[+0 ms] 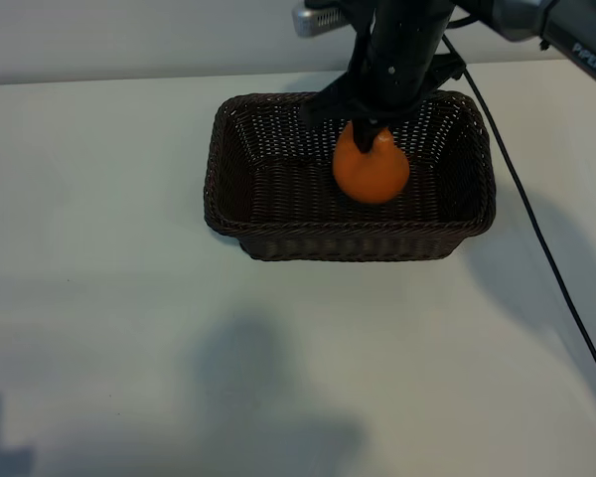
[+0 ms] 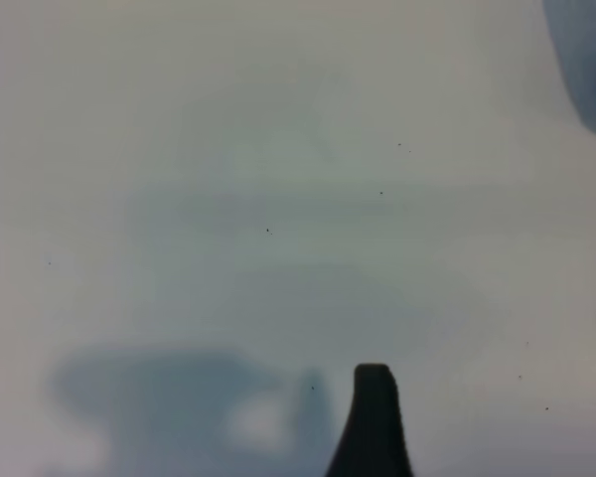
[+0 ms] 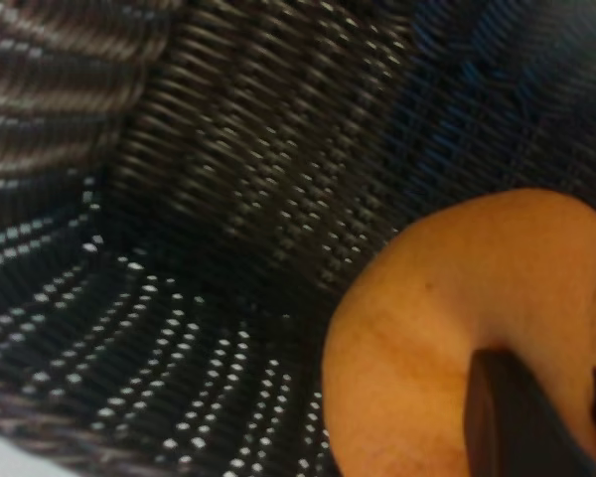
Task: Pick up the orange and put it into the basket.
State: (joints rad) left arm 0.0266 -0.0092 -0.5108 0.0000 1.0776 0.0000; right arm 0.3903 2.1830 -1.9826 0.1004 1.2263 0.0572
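- Orange hangs pinched at its knobby stem end in the right gripper, over the inside of the basket, right-of-centre in the exterior view.
- Right fingers narrow, clamped on the fruit; right wrist view shows one dark fingertip pressed on the skin, wicker weave right behind it.
- Can't tell if the orange is already touching the basket floor; looks just above it.
- Pick is done, carry to the basket looks done; left to do: lower if needed, let go, pull the arm out.
- Left gripper parked off the exterior view, fingers wide, holding nothing; its wrist view shows one fingertip over the bare white table.
- Cable trails across the table right of the basket.
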